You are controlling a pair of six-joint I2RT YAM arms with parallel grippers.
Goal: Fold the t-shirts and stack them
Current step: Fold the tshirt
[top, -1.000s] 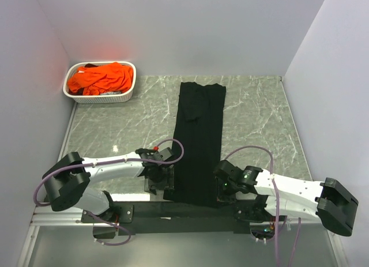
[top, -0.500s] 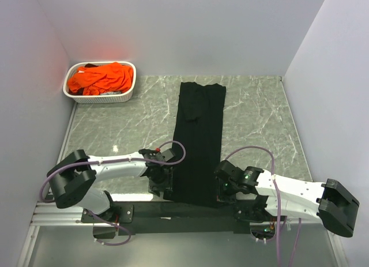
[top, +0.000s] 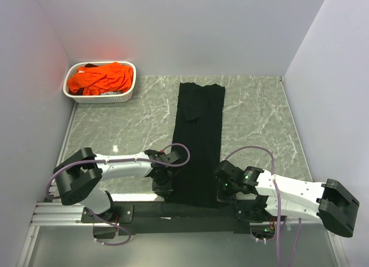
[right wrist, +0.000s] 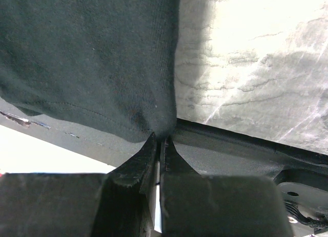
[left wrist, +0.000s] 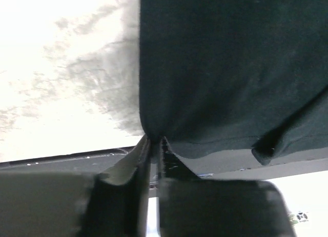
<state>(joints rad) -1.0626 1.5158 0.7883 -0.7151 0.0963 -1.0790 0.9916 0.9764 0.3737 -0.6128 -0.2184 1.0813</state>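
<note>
Black t-shirt: folded into a long narrow strip down the middle of the worktop, its near end at the front edge between the two arms.
Left claw: fingers pressed together on the strip's near left corner — cloth pinched at the tips.
Right claw: clamped likewise on the near right corner.
Orange t-shirts: bunched in the white basket at the far left corner, well apart from both claws.
Hard to make out: from above, the wrists cover both sets of fingertips; how many orange tees there are — cannot tell.
</note>
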